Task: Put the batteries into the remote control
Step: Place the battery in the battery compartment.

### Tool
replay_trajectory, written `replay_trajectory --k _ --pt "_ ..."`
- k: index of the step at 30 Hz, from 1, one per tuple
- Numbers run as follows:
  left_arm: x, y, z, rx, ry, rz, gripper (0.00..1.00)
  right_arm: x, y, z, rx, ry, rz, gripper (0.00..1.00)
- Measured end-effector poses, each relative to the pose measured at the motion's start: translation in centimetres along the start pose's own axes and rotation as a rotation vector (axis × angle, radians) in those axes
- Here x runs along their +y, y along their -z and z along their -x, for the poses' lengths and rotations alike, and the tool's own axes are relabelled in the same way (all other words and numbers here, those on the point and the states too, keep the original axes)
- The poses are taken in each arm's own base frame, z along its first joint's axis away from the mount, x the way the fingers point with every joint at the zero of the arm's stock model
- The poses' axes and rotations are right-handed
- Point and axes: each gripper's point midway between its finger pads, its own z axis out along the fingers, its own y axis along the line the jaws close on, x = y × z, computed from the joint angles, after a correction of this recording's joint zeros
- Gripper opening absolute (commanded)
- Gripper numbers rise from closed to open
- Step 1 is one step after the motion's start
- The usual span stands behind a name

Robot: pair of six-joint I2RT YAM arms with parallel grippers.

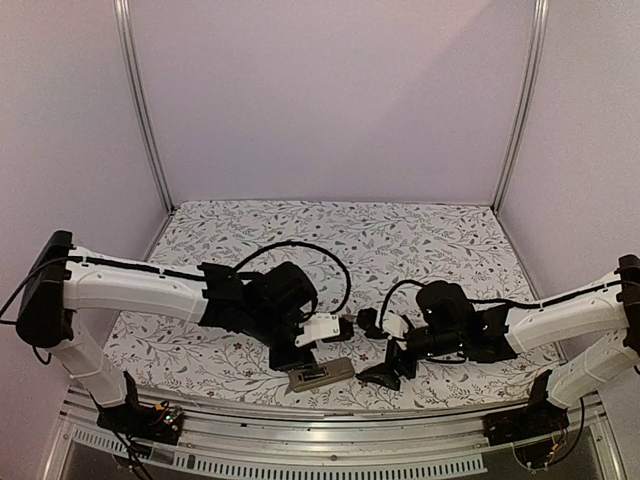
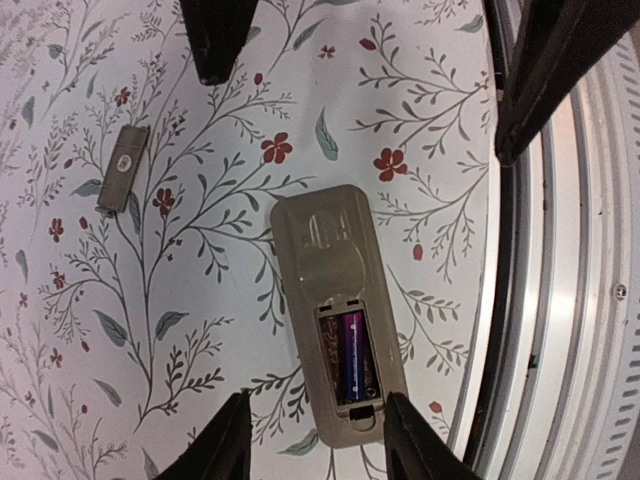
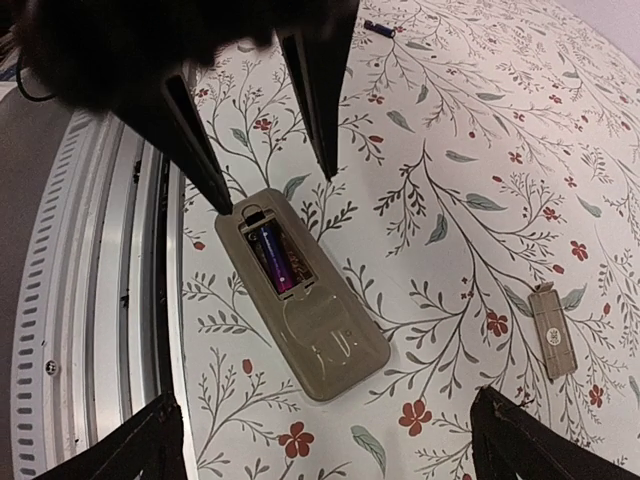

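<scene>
Near the front edge of the desk [image 1: 400,230], just beside the metal rail [image 2: 580,300], the remote [image 2: 325,260] lies face down, its greyish-tan back up and its recess uncovered. One purple battery [image 2: 350,355] sits lengthwise in the recess; the slot beside it is too dark to read. The left tool [image 2: 316,400] hangs over the recess end with its jaws partly apart, one finger on each side of the remote, gripping nothing. In the right wrist view one of its fingertips comes just beside the remote's corner, and I cannot tell whether it touches. The right tool [image 3: 328,398] hovers over the remote's other end, jaws spread wide, holding nothing. A grey cover [image 2: 123,168] lies flat on the desk, well apart from the remote. Farther back on the desk, a loose battery [image 3: 378,27] lies on its side, well apart from everything else.
</scene>
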Motion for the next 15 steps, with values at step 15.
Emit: replay_trajectory --k 15 --pt "-2.7 2.6 -5.5 -0.353 -0.034 -0.042 0.85 -2.5 -6.4 6.3 0.071 0.174 0.066 0.78"
